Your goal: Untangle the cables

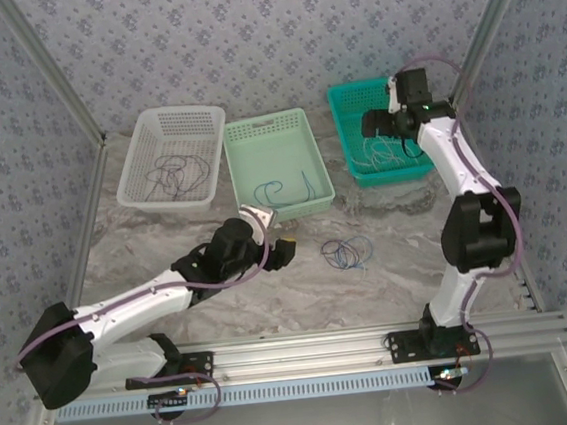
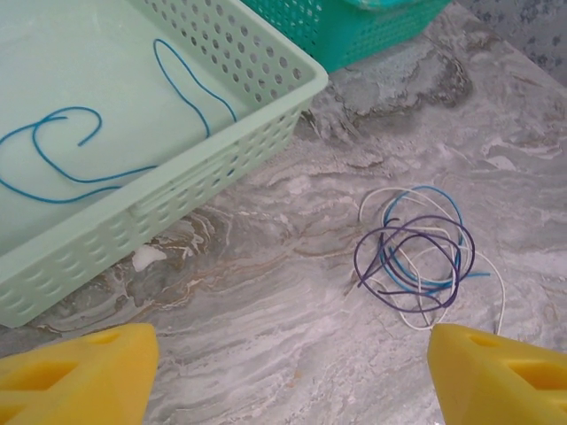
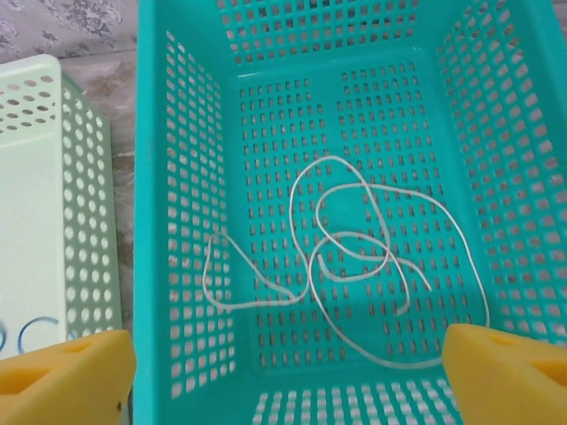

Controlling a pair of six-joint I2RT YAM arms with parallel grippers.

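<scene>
A tangle of cables [image 1: 348, 253] lies on the marble table: purple, blue and white loops wound together [image 2: 416, 257]. My left gripper [image 1: 287, 250] hovers just left of the tangle, open [image 2: 292, 363], with bare table between its yellow fingers [image 2: 80, 372]. My right gripper [image 1: 373, 123] hangs over the teal basket [image 1: 339, 127], open [image 3: 288, 372], holding nothing. Two white cables lie loose on the floor of that teal basket [image 3: 186, 133]. A blue cable [image 2: 89, 168] lies in the pale green basket [image 2: 266, 133].
The pale green basket [image 1: 301, 130] stands at the back middle, with the blue cable [image 1: 281, 188] inside it. A white basket [image 1: 146, 135] at the back left holds dark cables [image 1: 179, 167]. Patterned walls enclose the table on three sides.
</scene>
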